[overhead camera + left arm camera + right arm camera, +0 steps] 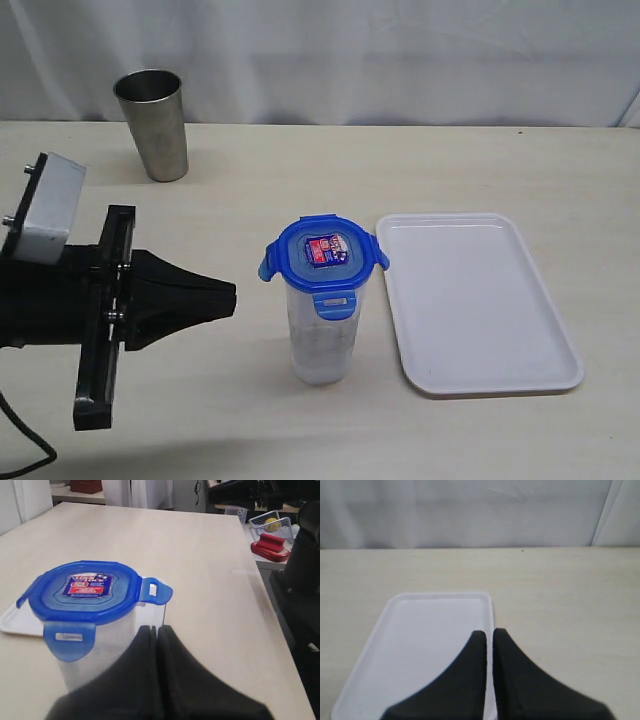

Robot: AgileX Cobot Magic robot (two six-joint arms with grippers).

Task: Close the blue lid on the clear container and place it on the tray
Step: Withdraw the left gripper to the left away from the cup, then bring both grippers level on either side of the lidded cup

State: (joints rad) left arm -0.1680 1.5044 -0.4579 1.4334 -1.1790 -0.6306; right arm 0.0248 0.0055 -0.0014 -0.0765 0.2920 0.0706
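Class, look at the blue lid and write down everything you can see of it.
The blue lid is a rounded square of glossy plastic with a red-and-white sticker on top. It lies level on the mouth of the upright clear container, beside the tray. Its side flaps splay outward, unlatched; the front flap hangs down. Only the container touches it.

Open tabletop [420, 165] between the closed left gripper [231, 298] and the tall container [322, 345], blue lid [322, 256] flaps jutting out sideways, only a narrow gap between container and tray [480, 300], tray floor bare, steel cup [153, 125] well apart near the far edge.
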